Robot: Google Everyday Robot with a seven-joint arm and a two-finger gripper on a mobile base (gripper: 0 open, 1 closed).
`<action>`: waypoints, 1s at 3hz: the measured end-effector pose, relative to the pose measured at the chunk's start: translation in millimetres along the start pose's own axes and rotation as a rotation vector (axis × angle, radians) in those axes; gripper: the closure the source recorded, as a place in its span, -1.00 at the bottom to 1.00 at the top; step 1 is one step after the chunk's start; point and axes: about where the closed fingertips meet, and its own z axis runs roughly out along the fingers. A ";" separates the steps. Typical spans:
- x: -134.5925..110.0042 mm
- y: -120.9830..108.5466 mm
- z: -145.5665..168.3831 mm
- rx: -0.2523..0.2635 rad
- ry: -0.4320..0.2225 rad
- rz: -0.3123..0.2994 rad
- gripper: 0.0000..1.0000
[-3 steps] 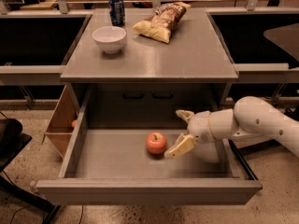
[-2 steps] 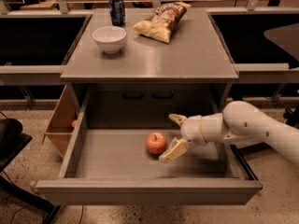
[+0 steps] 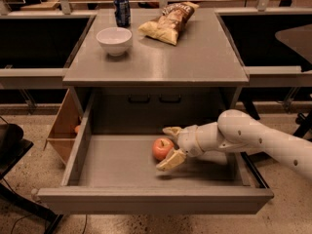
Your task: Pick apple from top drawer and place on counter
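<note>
The apple (image 3: 162, 148), small, round and red-orange, lies on the floor of the open top drawer (image 3: 122, 167), right of its middle. My gripper (image 3: 169, 146) has come in from the right, low inside the drawer. Its two tan fingers stand spread, one behind the apple and one in front of it, with the apple between them. The white arm (image 3: 253, 140) crosses the drawer's right wall. The counter (image 3: 165, 57) is the grey metal top above the drawer.
On the counter stand a white bowl (image 3: 114, 40), a blue can (image 3: 122, 11) and a chip bag (image 3: 168, 22). An open cardboard box (image 3: 63, 128) sits left of the drawer. Black bins flank the cabinet on both sides.
My gripper has moved left inside the drawer, from beside the apple to around it. The apple has not moved.
</note>
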 end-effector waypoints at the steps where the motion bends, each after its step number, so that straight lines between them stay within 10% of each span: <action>1: -11.0 1.9 8.5 -0.014 -0.022 -0.024 -0.15; 3: -40.6 -8.9 -5.5 -0.005 0.020 -0.056 0.77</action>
